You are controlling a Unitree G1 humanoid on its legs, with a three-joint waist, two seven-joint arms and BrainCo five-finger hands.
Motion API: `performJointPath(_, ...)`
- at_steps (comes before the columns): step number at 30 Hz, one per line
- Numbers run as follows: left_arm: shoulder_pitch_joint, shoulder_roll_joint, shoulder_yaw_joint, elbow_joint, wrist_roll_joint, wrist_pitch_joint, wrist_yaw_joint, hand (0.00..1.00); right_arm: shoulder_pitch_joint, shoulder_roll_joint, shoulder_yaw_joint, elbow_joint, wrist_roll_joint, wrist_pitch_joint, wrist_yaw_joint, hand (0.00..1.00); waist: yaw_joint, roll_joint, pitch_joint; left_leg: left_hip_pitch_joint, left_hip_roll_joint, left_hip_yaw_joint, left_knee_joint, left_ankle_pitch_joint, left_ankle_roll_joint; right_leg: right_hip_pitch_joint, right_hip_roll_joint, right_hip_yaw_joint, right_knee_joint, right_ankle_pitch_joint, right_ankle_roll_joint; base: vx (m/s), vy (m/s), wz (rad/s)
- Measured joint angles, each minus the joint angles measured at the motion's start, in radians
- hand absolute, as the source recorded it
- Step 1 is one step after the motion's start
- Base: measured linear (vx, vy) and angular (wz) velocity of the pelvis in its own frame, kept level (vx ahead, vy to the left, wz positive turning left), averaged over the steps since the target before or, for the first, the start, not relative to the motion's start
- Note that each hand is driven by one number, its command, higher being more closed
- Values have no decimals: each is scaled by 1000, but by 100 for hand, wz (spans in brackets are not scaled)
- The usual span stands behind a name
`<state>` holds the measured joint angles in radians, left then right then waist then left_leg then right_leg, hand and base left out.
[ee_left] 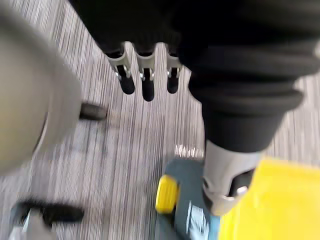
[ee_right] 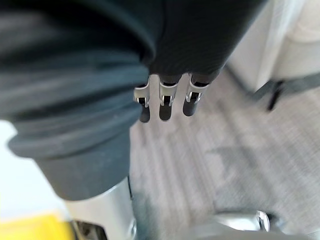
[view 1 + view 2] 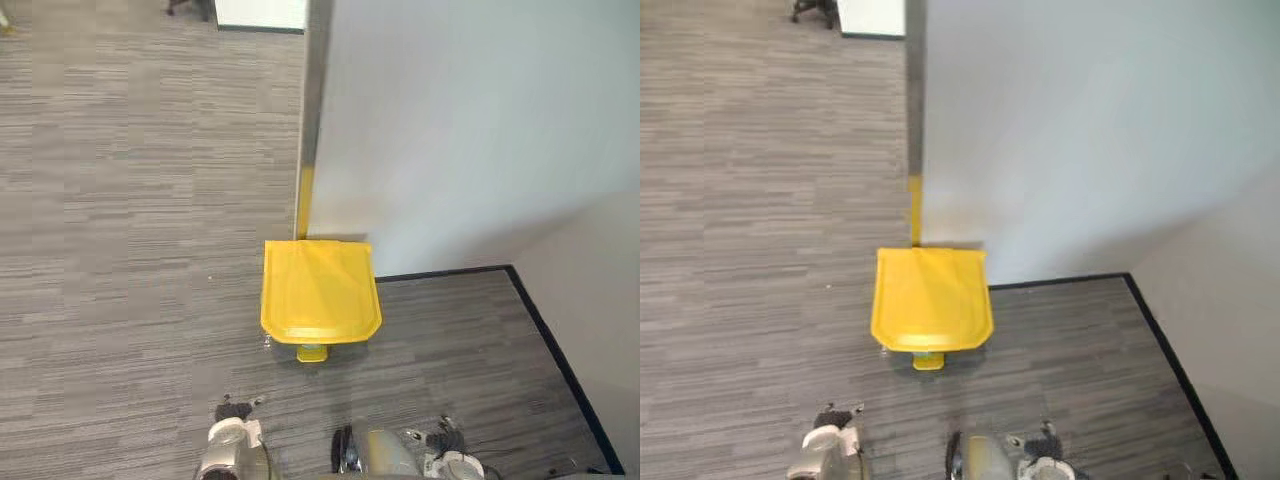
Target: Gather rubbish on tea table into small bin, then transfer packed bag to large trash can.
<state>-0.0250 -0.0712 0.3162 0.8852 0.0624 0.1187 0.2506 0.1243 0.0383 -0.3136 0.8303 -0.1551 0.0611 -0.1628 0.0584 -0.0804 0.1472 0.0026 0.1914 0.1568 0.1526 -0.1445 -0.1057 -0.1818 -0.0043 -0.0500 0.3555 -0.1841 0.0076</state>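
1. Grey striped carpet (image 3: 130, 200) left and below, white wall (image 3: 460, 120) upper right, black skirting (image 3: 440, 272) at its foot.
2. Centre frame: large trash can (image 3: 320, 290), yellow lid down, tight against the wall's corner.
3. Over the carpet hang left hand (image 1: 145, 80) and right hand (image 2: 165, 102), fingers straight and loose.

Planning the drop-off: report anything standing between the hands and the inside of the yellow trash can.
The closed yellow lid covers the opening; its pedal sits at the front. Nothing else visible stands between it and the left hand or right hand, both empty with straight fingers.
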Motion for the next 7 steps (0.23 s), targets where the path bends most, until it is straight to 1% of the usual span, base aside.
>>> performJointPath(1,-4,0,11,12,-7,-1,0,0,-17,2,-24,13,6,4,-3,0,-14,8,-4,17,0,9,-26,22,-2,0,7,3,-12,13,-3,-115,-85,-26)
performJointPath(2,-2,0,11,14,-8,-2,0,0,-19,0,-26,19,5,8,-4,0,-14,11,-8,25,1,17,-43,32,-2,0,10,7,-13,16,-5,-101,-73,-16)
performJointPath(4,9,1,13,37,-27,-5,1,0,-34,-10,-39,63,9,10,-6,0,-14,33,-26,42,0,25,-78,41,-5,2,18,22,-38,26,2,-87,-24,-13)
performJointPath(5,10,1,13,41,-28,-4,1,0,-41,-12,-40,69,10,10,-6,0,-14,37,-31,44,0,25,-81,42,-4,3,18,24,-47,28,4,-51,35,-13)
performJointPath(7,21,1,21,41,-29,-7,2,0,-48,-17,-50,99,31,10,-6,0,-13,47,-37,43,-7,25,-88,45,-4,8,17,29,-71,39,18,-18,46,-10)
